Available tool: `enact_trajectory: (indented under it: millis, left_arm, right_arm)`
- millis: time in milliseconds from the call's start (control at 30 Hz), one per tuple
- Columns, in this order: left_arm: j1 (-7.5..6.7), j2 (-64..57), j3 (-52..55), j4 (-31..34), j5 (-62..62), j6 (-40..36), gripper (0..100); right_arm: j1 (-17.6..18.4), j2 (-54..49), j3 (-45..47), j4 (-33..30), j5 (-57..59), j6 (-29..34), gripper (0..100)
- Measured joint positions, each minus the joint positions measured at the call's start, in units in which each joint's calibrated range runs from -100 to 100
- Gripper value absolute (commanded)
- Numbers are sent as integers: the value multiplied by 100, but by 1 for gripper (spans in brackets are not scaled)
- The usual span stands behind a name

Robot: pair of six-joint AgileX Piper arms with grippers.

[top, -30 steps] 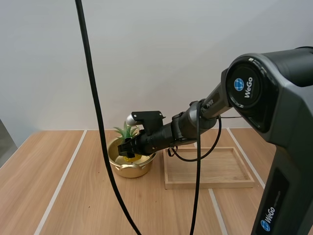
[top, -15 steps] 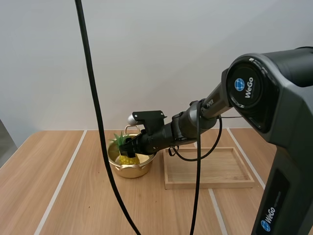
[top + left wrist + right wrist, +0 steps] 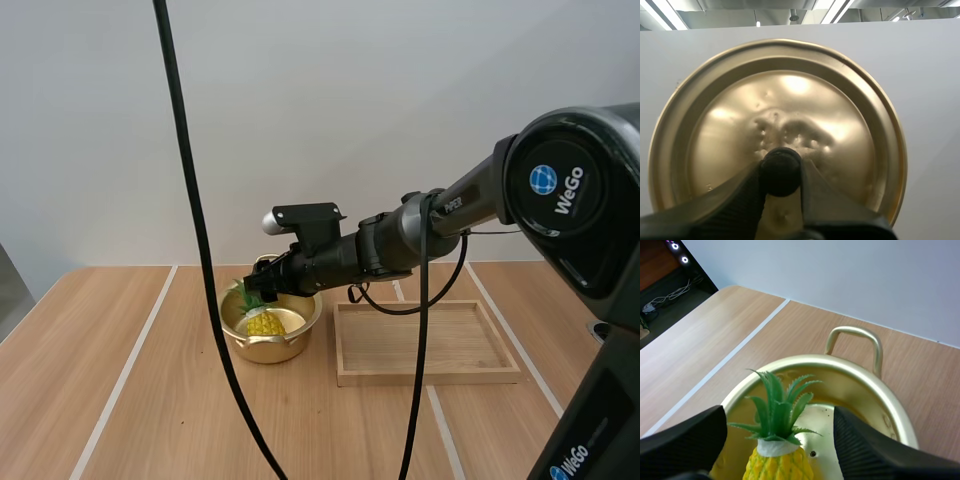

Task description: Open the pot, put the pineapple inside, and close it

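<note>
A yellow pineapple (image 3: 263, 322) with a green crown leans tilted inside the open gold pot (image 3: 300, 328) on the table. My right gripper (image 3: 262, 290) hovers just above it. In the right wrist view its fingers are spread wide, open, on either side of the pineapple (image 3: 777, 462) without touching it, over the pot (image 3: 880, 405). In the left wrist view my left gripper (image 3: 781, 172) is shut on the black knob (image 3: 780, 167) of the gold lid (image 3: 805, 100), which it holds up against a white wall.
A shallow wooden tray (image 3: 430, 375) lies just right of the pot. The pot's loop handle (image 3: 855, 340) rises at its far side. Bare wooden tabletop (image 3: 120, 400) stretches to the left and front.
My right gripper has let go of the pineapple and risen out of the pot. The pineapple now leans tilted in the pot.
</note>
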Motion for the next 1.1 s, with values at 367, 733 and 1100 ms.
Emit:
enact_trajectory:
  millis: [367,733,1100]
  left_arm:
    - [0,0,0,0,0,0,0]
    - [0,0,0,0,0,0,0]
    - [0,0,0,322,398,-124,0]
  right_arm:
    - [0,-558,-256,0,-122,0,90]
    - [0,-1376,-407,11,-2443,0,0]
    - [-309,-2699,-407,11,-2665,0,0]
